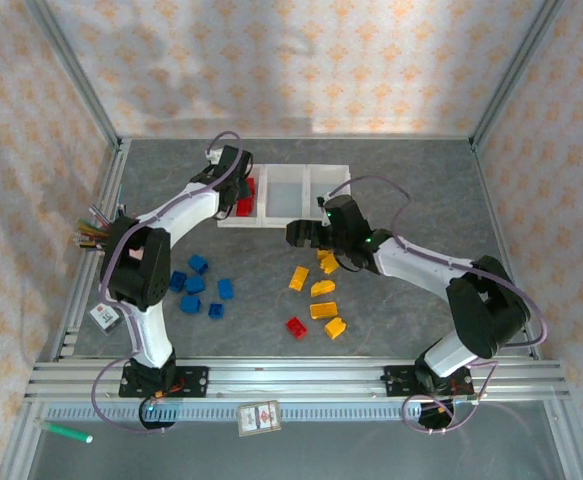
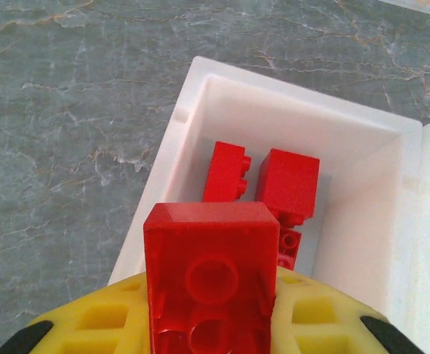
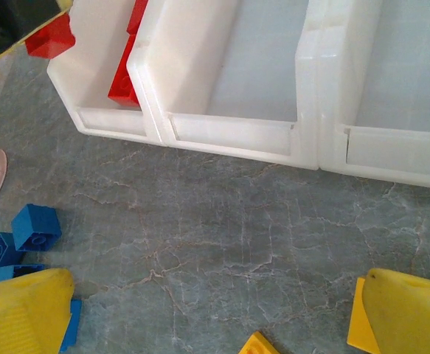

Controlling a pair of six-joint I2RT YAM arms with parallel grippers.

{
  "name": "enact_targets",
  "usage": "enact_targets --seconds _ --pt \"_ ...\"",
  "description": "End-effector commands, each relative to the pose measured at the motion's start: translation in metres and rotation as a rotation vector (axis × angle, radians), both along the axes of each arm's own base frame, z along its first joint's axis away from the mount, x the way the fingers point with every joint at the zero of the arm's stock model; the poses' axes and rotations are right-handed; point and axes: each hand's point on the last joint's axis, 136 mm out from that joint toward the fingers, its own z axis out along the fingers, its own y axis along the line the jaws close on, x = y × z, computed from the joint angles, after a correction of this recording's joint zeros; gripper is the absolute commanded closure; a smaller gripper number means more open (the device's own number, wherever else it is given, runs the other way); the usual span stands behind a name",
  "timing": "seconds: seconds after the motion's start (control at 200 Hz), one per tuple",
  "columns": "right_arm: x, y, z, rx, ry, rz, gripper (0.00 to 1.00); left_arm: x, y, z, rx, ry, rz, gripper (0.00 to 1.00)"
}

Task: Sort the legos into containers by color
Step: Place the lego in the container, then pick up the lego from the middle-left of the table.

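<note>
My left gripper (image 2: 211,313) is shut on a red lego (image 2: 209,269), held over the left side of the leftmost container (image 2: 178,147). At least three more red legos (image 2: 288,184) lie inside that bin. From above, the left gripper (image 1: 233,180) hangs at the left end of the row of three white containers (image 1: 289,222). The middle and right bins look empty. My right gripper (image 1: 296,235) stands open just in front of the row, and nothing lies between its yellow fingers (image 3: 23,310) above bare table. Blue legos (image 1: 196,290), orange-yellow legos (image 1: 321,290) and one red lego (image 1: 296,327) lie on the table.
A pink cup of pens (image 1: 96,235) stands at the left edge. A small box (image 1: 104,317) sits near the left arm's base. A green marker (image 1: 66,432) and a card (image 1: 259,418) lie on the front rail. Metal frame posts bound the table.
</note>
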Motion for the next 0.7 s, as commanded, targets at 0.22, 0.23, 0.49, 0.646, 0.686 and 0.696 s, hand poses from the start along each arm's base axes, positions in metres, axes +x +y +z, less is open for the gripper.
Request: enact_targets --seconds 0.22,0.23,0.49,0.646,0.686,0.696 --pt "0.013 -0.001 0.019 -0.016 -0.061 -0.002 0.00 0.016 0.001 0.017 0.053 -0.008 -0.029 0.51" --pt "0.012 -0.001 0.019 -0.017 -0.062 -0.001 0.00 0.016 0.001 0.019 0.054 -0.010 -0.028 0.51" --pt "-0.002 -0.014 0.028 -0.031 -0.064 -0.002 0.00 -0.013 -0.012 0.042 -0.020 -0.017 -0.082 0.45" --pt "-0.022 -0.027 0.018 -0.053 -0.021 0.013 0.00 -0.058 -0.028 0.044 -0.069 -0.004 -0.139 0.42" --pt "-0.027 -0.032 0.015 -0.062 -0.011 0.012 0.00 -0.073 -0.032 0.041 -0.078 0.005 -0.144 0.42" --pt "-0.029 -0.033 0.014 -0.066 -0.006 0.012 0.00 -0.076 -0.034 0.041 -0.083 0.006 -0.149 0.42"
